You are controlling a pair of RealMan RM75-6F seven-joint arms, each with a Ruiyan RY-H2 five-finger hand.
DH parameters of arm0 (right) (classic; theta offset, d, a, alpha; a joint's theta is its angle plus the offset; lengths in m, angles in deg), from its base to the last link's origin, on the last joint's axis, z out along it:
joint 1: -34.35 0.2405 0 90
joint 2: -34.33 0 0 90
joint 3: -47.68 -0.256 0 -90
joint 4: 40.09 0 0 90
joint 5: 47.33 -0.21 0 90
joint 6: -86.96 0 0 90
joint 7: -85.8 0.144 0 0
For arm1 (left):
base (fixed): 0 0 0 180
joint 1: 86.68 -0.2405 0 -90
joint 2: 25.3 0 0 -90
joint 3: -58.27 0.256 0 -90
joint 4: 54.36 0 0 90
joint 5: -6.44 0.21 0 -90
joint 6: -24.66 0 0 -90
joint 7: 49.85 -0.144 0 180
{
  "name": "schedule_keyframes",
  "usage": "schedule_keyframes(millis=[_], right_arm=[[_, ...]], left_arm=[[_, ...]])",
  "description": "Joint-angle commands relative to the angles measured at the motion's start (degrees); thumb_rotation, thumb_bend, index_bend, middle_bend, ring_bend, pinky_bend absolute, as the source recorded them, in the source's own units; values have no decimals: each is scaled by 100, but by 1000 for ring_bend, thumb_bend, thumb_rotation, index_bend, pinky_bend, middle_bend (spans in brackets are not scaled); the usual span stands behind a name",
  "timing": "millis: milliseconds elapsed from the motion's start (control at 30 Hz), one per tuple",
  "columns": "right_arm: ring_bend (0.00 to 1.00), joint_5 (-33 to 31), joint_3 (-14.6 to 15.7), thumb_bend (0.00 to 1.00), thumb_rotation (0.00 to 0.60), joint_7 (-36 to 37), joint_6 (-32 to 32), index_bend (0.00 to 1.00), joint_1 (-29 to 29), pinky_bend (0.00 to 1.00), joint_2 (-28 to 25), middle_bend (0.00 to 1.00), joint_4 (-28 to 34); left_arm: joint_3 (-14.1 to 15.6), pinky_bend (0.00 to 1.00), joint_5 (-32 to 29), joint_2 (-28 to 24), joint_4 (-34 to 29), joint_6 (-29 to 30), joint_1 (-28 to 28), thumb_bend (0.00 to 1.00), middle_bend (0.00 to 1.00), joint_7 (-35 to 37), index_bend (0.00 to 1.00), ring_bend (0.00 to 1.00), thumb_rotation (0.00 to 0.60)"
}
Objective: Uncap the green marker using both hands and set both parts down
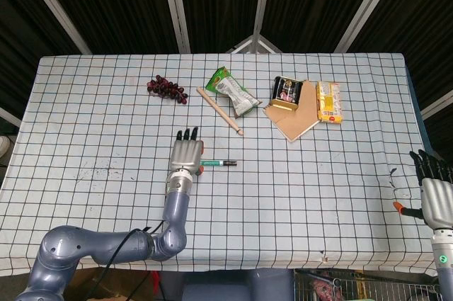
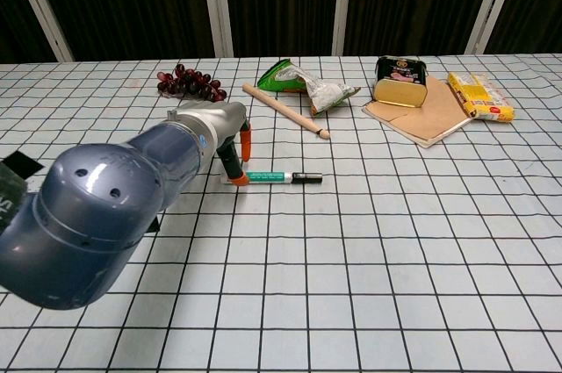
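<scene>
The green marker (image 1: 218, 164) (image 2: 283, 178) lies flat on the checked tablecloth, its black end pointing right, in one piece. My left hand (image 1: 186, 154) (image 2: 226, 138) rests on the table just left of it, fingers stretched toward the far side and apart. An orange thumb tip sits at the marker's left end; whether it touches is unclear. The hand grips nothing. My right hand (image 1: 436, 189) is at the table's right edge, far from the marker, fingers straight and empty. It does not show in the chest view.
Along the far side lie dark grapes (image 1: 166, 88), a wooden stick (image 1: 220, 111), a green snack bag (image 1: 233, 93), a tin (image 1: 287, 92) on a brown board (image 1: 296, 122) and a yellow packet (image 1: 329, 101). My left arm (image 2: 105, 206) fills the chest view's lower left.
</scene>
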Motion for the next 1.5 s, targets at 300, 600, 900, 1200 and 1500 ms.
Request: schedule_keyframes(millis=[300,600,900,1200,1500], right_arm=[[0,27,29,88,600,152,8,46,-40,0,32,0,-134],[0,24,38,88,600,201,16,46,-61,0,57,0,-179],[0,16,45,89,600,245,-24,50,-59,0,72,0,-221],[0,9,59,88,600,278,3,61,-98,0,89,0,-270],[0,31,64,88,600,267,11,61,-106,0,77,0,-251]], left_arm=[[-11,0,207,235,300,-113,21,431,0,22,484,0,600],[-11,0,284,380,484,-236,16,450,0,-31,488,0,600],[-62,0,369,434,481,-230,11,509,1,-78,547,0,600],[-96,0,241,536,657,-298,-21,523,2,-254,545,0,600],[-228,0,607,555,637,-306,-127,623,68,237,638,0,600]])
